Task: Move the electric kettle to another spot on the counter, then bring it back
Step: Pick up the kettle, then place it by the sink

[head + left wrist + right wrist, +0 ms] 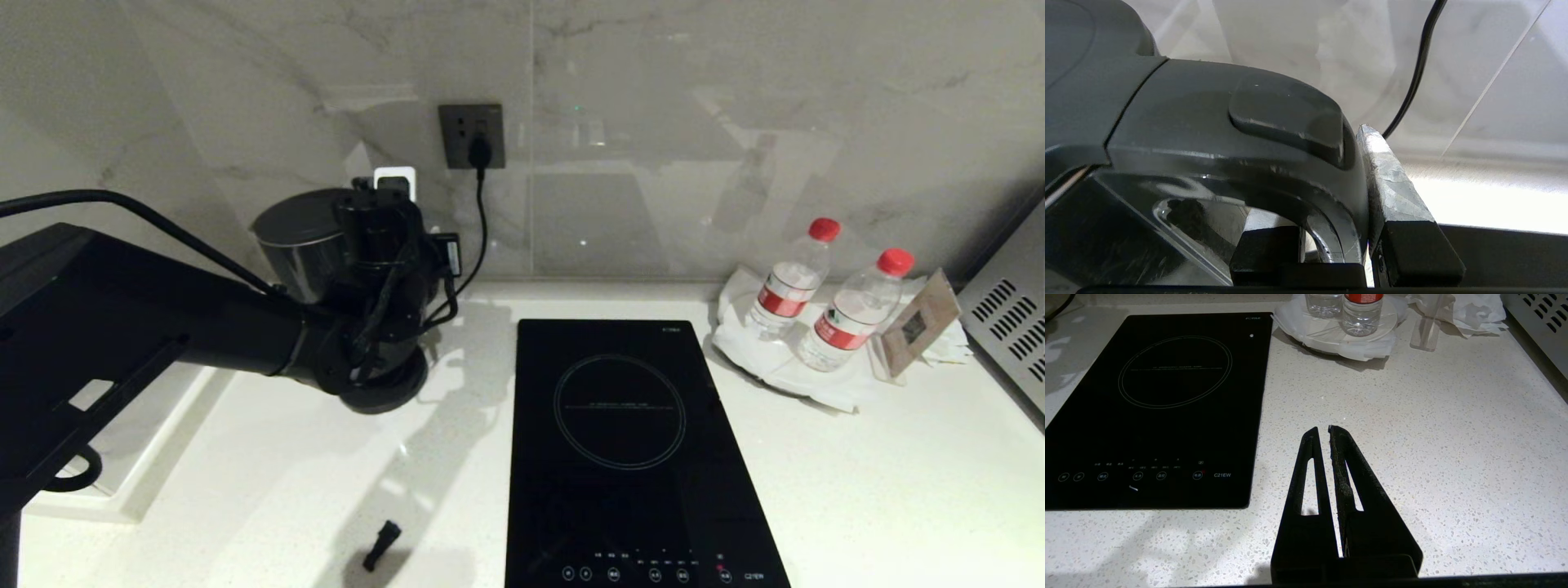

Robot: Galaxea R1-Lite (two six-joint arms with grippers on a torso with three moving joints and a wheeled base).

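Grey marble wall panels back a white speckled counter (857, 482) that runs across the kitchen corner. At its far left, against the wall, stands the black electric kettle (298, 241), mostly hidden behind the robot's left arm; only its lid and upper body show in the head view. Whether it rests on the round black base (392, 392) below it or hangs just above cannot be told.

The left gripper (1331, 232) is clamped on the kettle's loop handle (1257, 163): in the left wrist view one finger (1396, 196) presses the handle's outer side and the other sits inside the loop.

A black cord (480, 220) runs from a wall socket (471, 135) down behind the arm. Just right of the kettle lies a black glass hob (629, 457). Beyond it, two water bottles (816, 294) with red caps stand on a white plate near a small card stand (918, 322). A small black piece (381, 545) lies on the counter near the front edge.

The right gripper (1323, 430) hovers over bare counter right of the hob, its fingers pressed together with nothing between them.
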